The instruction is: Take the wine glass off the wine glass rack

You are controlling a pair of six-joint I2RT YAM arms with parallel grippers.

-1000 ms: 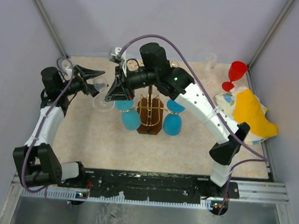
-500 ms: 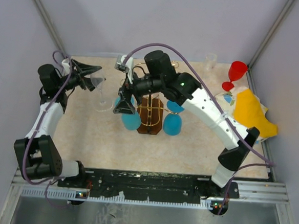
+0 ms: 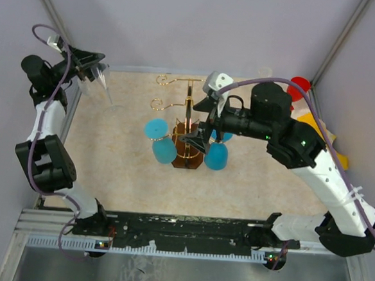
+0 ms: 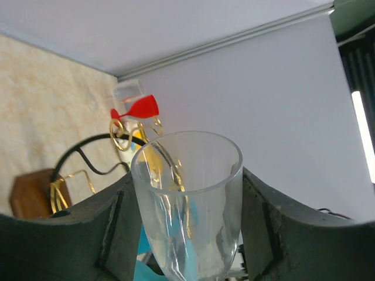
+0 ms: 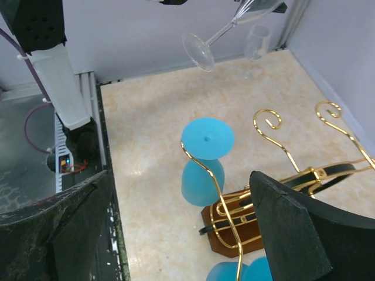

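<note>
Left fingers [image 4: 88, 234] grip the clear wine glass [image 4: 187, 193] by its bowl; your right fingers [image 5: 53, 234] stand wide apart, holding nothing.
Your glass is off the wine glass rack [image 3: 189, 160], tilted in the air over the far-left corner of the table [image 3: 127, 175], stem slanting toward the table's middle, well apart from the rack. Your right fingers hover over the rack's gold arms. Two blue glasses [image 3: 164, 149] hang bowl-down on it. Red glass [image 3: 298, 88] and yellow cloth [image 3: 316, 140] sit far right.
</note>
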